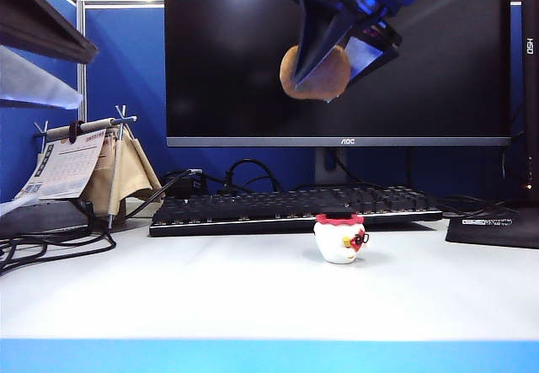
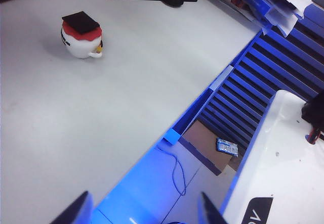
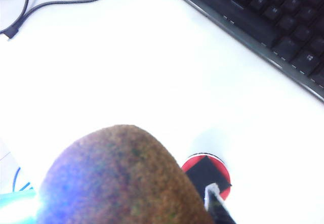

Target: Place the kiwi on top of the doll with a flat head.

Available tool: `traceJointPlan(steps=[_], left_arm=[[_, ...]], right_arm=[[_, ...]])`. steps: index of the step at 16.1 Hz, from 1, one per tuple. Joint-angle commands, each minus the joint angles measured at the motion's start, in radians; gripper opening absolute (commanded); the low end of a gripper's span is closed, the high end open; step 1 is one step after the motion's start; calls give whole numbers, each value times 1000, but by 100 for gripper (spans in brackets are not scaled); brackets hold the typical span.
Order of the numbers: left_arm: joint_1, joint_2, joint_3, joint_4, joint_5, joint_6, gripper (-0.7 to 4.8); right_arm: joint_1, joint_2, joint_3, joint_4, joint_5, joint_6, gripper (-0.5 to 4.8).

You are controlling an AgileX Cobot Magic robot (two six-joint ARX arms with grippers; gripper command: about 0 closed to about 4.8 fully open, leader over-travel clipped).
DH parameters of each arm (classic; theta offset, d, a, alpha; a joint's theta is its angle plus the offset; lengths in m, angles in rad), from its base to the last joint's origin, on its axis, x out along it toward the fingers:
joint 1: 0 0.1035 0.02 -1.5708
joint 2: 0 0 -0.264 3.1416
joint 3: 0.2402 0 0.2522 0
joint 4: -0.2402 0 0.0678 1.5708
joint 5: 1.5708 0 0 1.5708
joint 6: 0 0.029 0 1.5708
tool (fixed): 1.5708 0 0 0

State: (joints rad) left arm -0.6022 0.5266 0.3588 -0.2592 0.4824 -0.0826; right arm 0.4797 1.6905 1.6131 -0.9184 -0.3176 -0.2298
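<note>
Right gripper [image 1: 324, 74] jaws clamp the kiwi [image 1: 314, 73] mid-body, high above the flat-head doll [image 1: 340, 238] on the bench [image 1: 210, 297]. Likely light, firm, fuzzy; rolls off easily. Left gripper [image 2: 144, 216] jaws spread wide, empty, over bench edge.

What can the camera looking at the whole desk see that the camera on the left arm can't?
Only the exterior view shows the right end effector shut on the kiwi high above the desk, plus the monitor. Both views show the open left end effector past the desk's edge. Both show the doll with a flat head standing on the white desk.
</note>
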Motion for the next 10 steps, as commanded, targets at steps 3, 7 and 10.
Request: traceJointPlan(steps=[3,7,10], left_arm=[[0,0,6,4,0,3,274],[0,0,6,5,0,3,274],[0,0,6,8,0,4,274]], right_arm=[[-3,0,-198,181,5,-3,236],[-3,1,-306,340,36,24,229],[-3,1,-307,354,85,19,229]])
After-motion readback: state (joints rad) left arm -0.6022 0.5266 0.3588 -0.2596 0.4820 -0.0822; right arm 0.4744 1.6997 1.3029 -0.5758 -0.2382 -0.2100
